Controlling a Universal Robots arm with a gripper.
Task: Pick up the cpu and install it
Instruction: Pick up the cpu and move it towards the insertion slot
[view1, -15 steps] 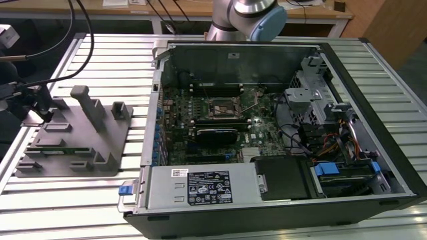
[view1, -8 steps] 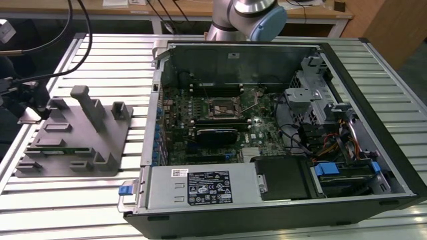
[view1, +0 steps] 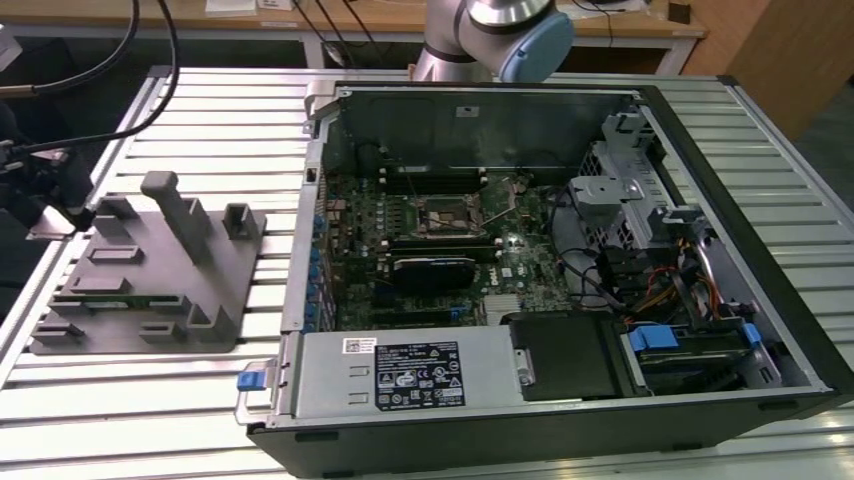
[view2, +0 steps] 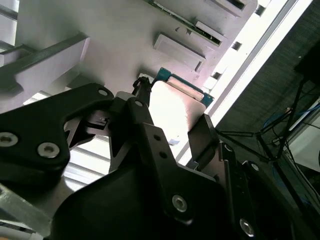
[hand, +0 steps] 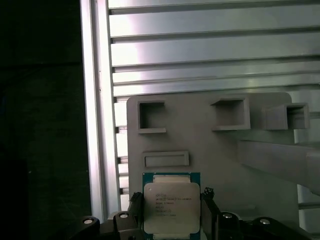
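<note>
Silvery-grey square cpu with green rim: clamped between the black gripper's two fingers, over the grey plastic tray, in both wrist views. Exterior view adds an open black computer case beside the tray.

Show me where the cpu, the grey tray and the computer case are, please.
cpu (hand: 171, 207), first wrist view, on the middle of its silvery metal top.
grey tray (hand: 210, 155), first wrist view, on a bare flat patch of its surface.
computer case (view1: 400, 120), exterior view, on its inner far wall.
</note>
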